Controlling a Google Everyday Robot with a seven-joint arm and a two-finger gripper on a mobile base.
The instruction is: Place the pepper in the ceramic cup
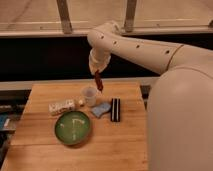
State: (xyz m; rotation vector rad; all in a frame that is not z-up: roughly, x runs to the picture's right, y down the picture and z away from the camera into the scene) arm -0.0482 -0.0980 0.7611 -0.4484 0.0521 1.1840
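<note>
gripper [98, 73] clamps pepper [99, 81] above ceramic cup [89, 95]; green bowl [73, 128], blue sponge [101, 109] nearby

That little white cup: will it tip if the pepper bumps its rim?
Probably yes. The ceramic cup looks small, wider at the rim, and stands free on the table, so likely light. The tool dangles the pepper just above its rim; a sideways brush might slide or topple it.

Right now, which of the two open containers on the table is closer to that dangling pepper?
The ceramic cup: small, pale and tall-sided, just below and left of the pepper that the end effector holds. The green bowl is wider, shallower and sits nearer the table's front.
</note>
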